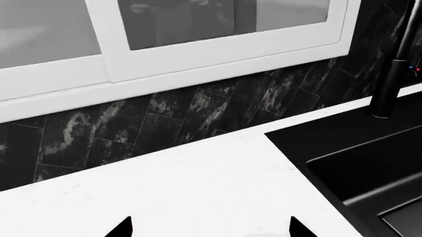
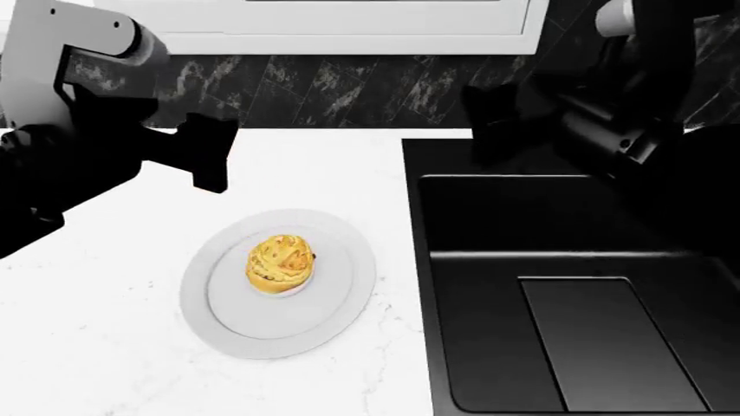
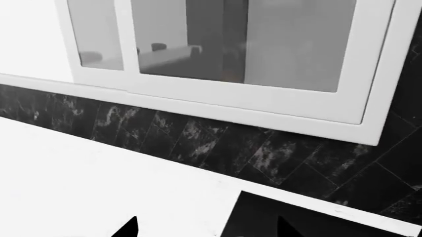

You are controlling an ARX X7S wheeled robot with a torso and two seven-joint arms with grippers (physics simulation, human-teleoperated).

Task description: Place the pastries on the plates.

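Bun (image 2: 280, 263) nearest me, golden-yellow and lumpy, sitting in the middle of the pale white-grey plate (image 2: 347, 295) on the white counter (image 2: 93, 347), just left of the black sink (image 2: 555, 260). Beyond the plate my left gripper (image 2: 211, 154) hangs above the counter, arm reaching in from the left; in its wrist view my fingertips (image 1: 122, 228) stand spread apart with nothing between them. My right gripper (image 2: 491, 121) is held over the sink's far edge, its tips likewise parted and empty. Farthest back are the dark marbled tiles (image 2: 347, 87) and the white window frame (image 3: 264, 106)
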